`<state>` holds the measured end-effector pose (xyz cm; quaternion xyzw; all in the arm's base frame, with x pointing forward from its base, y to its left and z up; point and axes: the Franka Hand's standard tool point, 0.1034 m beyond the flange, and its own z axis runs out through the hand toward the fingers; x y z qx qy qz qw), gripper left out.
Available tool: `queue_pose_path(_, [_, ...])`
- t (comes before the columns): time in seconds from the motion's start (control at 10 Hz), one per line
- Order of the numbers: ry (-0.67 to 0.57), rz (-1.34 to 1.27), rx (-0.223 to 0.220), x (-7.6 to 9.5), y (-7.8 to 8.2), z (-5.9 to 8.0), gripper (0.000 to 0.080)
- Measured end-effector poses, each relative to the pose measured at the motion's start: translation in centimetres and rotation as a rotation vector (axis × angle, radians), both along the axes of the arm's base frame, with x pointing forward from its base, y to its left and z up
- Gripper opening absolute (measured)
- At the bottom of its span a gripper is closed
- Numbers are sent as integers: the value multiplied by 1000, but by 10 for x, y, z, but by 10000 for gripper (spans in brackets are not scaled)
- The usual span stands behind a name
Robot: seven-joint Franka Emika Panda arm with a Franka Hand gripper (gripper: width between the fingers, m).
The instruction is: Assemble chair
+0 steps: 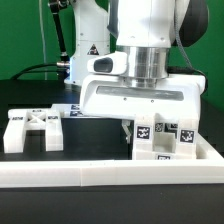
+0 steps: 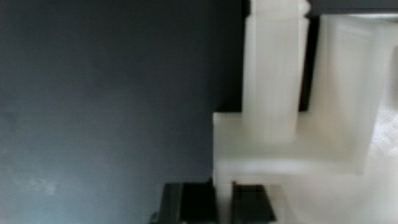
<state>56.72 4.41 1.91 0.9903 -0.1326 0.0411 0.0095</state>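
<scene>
Chair parts, hidden or unclear: the tagged chair block (image 1: 160, 140) sits toward the exterior view's right, just behind the white border frame (image 1: 100, 180). Its upper left is in view in front of the wide white hand of the arm (image 1: 145, 40), but we cannot see how many pieces are joined there. In the wrist view the same white pieces (image 2: 276, 110) fill one side of the picture as tall, blurred slabs with a stepped edge. They run out of the picture, and we see no tags from that camera.

The gripper (image 2: 219, 203) shows only as two dark fingers (image 2: 187, 205), cut off at the picture's border. They stand close together with a narrow slit between them. The stepped white piece lies between the tips. It is pinched there. In the exterior view a finger shows below the hand, just left of the block.

A second part, the cross-braced chair piece (image 1: 30, 130), lies on the dark table (image 1: 95, 135) at the exterior view's left, well apart from the hand.

Labels: the square black-and-white tags on the block face the camera, but their patterns are too small to read.
</scene>
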Motion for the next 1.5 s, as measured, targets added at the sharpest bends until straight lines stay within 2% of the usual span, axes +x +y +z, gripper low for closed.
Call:
queue_pose_path(0.3, [-1,-4,0,1,-3,4,33])
queue_pose_path(0.4, [16,-3,5,0,-6,12,33])
queue_pose_path(0.6, [30,-11,19,2,-13,42,33])
queue_pose_path(0.8, [36,-15,26,3,-19,60,34])
queue_pose_path(1.2, [72,-16,26,-2,-19,53,34])
queue_pose_path(1.3, [155,-25,35,-10,-22,52,34])
queue_pose_path(1.5, [327,-47,61,-12,-31,58,34])
